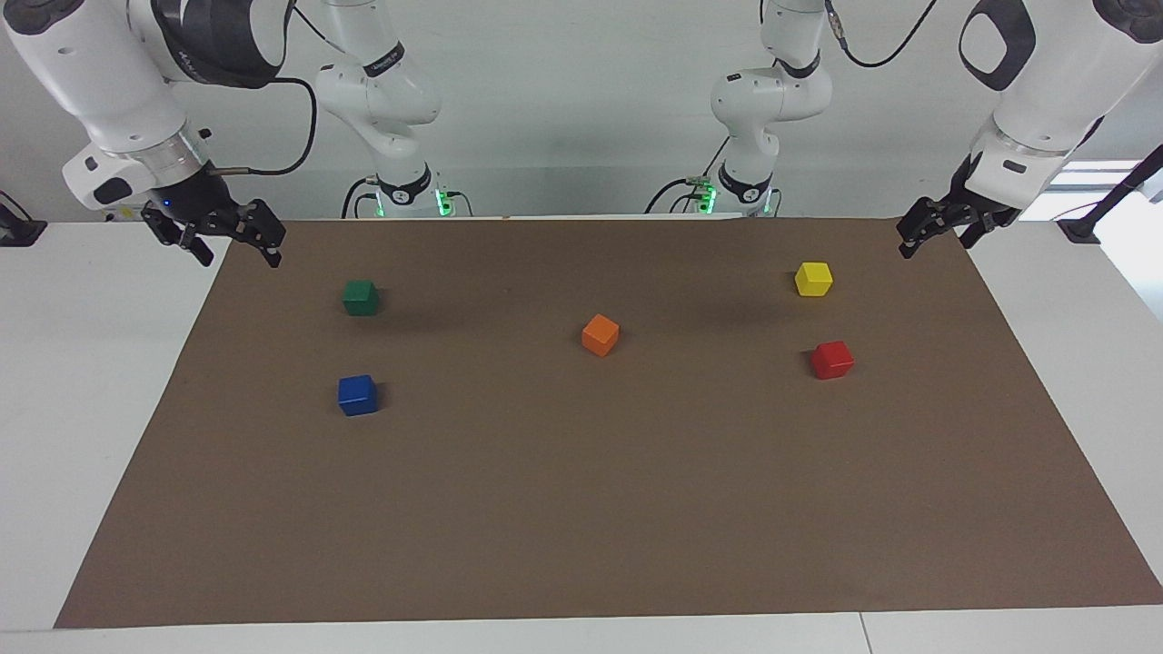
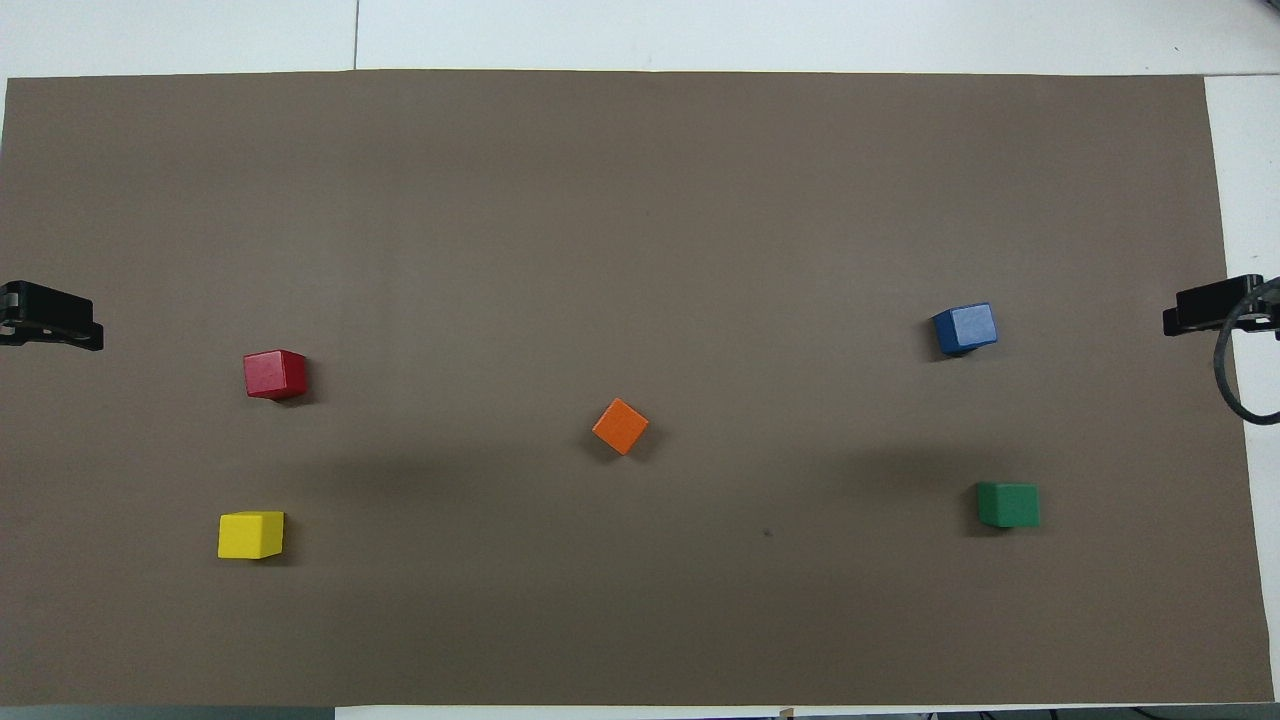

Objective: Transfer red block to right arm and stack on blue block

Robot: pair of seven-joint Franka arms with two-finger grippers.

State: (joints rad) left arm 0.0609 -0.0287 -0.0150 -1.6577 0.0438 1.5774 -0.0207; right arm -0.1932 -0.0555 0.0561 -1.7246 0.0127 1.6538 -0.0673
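Red block (image 1: pixel 832 360) lies on the mat (image 1: pixel 581 509) at three o'clock from the orange block (image 1: pixel 601 334); blue block (image 1: pixel 358 395) at eight. Left gripper (image 1: pixel 936 232) and right gripper (image 1: pixel 232 241) wait raised at the middle of the mat's short ends, both spread and empty.

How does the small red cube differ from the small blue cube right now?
The small red cube lies toward the left arm's end of the brown mat; the small blue cube lies toward the right arm's end. Blue sits slightly farther from the robots than red. Both look the same size, ungripped.
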